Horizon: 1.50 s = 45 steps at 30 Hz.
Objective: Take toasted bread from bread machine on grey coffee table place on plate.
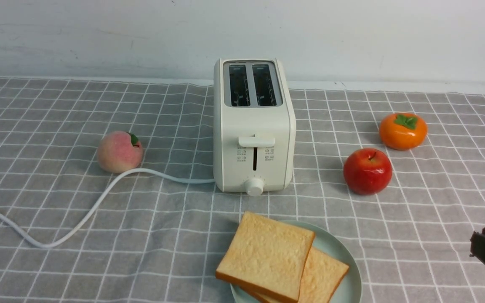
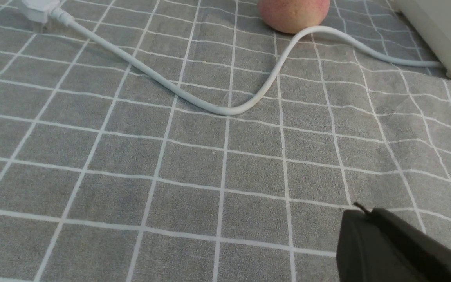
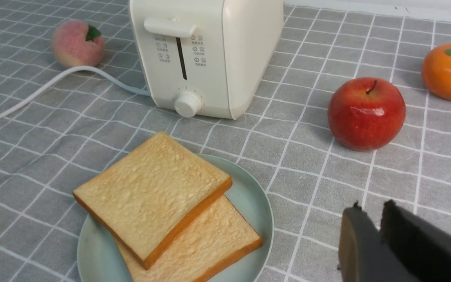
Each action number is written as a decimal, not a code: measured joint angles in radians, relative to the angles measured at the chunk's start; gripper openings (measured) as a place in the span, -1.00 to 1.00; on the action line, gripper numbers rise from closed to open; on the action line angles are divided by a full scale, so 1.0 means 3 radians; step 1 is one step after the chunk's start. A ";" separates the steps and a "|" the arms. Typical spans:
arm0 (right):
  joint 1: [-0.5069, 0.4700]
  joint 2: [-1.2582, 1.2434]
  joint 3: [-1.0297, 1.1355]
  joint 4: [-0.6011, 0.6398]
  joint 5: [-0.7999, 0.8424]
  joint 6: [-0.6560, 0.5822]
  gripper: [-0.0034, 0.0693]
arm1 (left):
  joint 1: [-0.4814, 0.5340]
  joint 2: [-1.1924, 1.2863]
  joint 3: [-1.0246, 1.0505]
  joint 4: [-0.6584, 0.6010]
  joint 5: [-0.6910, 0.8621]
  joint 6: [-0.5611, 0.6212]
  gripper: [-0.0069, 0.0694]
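Note:
The bread machine stands upright mid-table on the grey coffee table, and both slots look empty. Two slices of toasted bread lie stacked on the plate in front of it; the top slice overlaps the lower one. They also show in the right wrist view, top slice, lower slice, plate, bread machine. My right gripper is slightly open and empty, well above the table, to the right of the plate. My left gripper is shut and empty over bare cloth, out of the front view.
A peach sits left of the bread machine, with the white cord curving past it to the left edge and its plug. A red apple and an orange persimmon sit to the right. A white wall runs behind.

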<state>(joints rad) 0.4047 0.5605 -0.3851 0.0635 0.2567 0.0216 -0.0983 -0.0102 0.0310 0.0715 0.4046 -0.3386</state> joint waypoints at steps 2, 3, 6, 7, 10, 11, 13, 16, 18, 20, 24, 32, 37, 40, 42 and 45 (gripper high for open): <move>0.0000 0.0000 0.0000 0.0000 0.0000 0.0000 -0.65 | -0.0013 0.0000 0.0000 0.0000 -0.0013 0.0000 -0.85; 0.0000 0.0000 0.0000 0.0000 0.0000 0.0000 -0.65 | -0.0013 0.0000 0.0000 0.0000 -0.0014 0.0000 -0.85; 0.0000 -0.0027 0.0017 0.0000 0.0001 0.0000 -0.63 | -0.0015 0.0000 0.0000 0.0000 -0.0021 0.0000 -0.85; -0.0004 -0.0046 0.0023 0.0000 0.0005 0.0000 -0.63 | -0.0015 0.0000 0.0000 0.0000 -0.0021 0.0000 -0.85; -0.0133 -0.0347 0.0072 0.0000 0.0127 0.0000 -0.61 | -0.0016 0.0000 0.0000 0.0000 -0.0023 0.0003 -0.85; -0.0161 -0.0393 0.0075 0.0000 0.0127 0.0000 -0.61 | -0.0016 0.0000 0.0000 0.0000 -0.0023 0.0003 -0.85; -0.0283 -0.0575 0.0076 0.0000 0.0185 0.0000 -0.61 | -0.0016 0.0000 0.0000 0.0000 -0.0023 0.0007 -0.84; -0.0480 -0.0870 0.0086 0.0000 0.0207 0.0000 -0.60 | -0.0016 0.0000 0.0000 0.0000 -0.0024 0.0007 -0.83; -0.0593 -0.1066 0.0089 0.0000 0.0232 0.0000 -0.59 | -0.0016 0.0000 0.0000 0.0000 -0.0027 0.0007 -0.83; -0.0654 -0.1177 0.0089 0.0000 0.0247 0.0000 -0.58 | -0.0016 0.0000 0.0000 0.0000 -0.0033 0.0007 -0.82; -0.0740 -0.1249 0.0089 -0.0001 0.0253 -0.0003 -0.56 | -0.0016 0.0000 0.0000 0.0000 -0.0033 0.0007 -0.82; -0.0971 -0.1342 0.0089 -0.0302 0.0274 -0.0026 -0.55 | -0.0016 0.0000 0.0000 0.0000 -0.0033 0.0007 -0.82; -0.1160 -0.1368 0.0093 -0.0120 0.0821 -0.0019 -0.53 | -0.0016 0.0000 0.0000 0.0000 -0.0033 0.0007 -0.82; -0.1287 -0.1369 0.0160 -0.0057 0.1090 -0.0019 -0.53 | -0.0016 0.0000 0.0000 0.0000 -0.0033 0.0007 -0.82; -0.1416 -0.1411 0.0373 -0.0052 0.1082 -0.0019 -0.52 | -0.0016 0.0000 0.0000 0.0000 -0.0033 0.0007 -0.82; -0.1481 -0.1558 0.0730 -0.0009 0.0854 -0.0019 -0.51 | -0.0016 0.0000 0.0000 0.0000 -0.0033 0.0007 -0.82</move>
<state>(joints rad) -0.0395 0.0931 -0.1662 0.0608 0.5129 0.0161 -0.1032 -0.0102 0.0310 0.0715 0.3947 -0.3364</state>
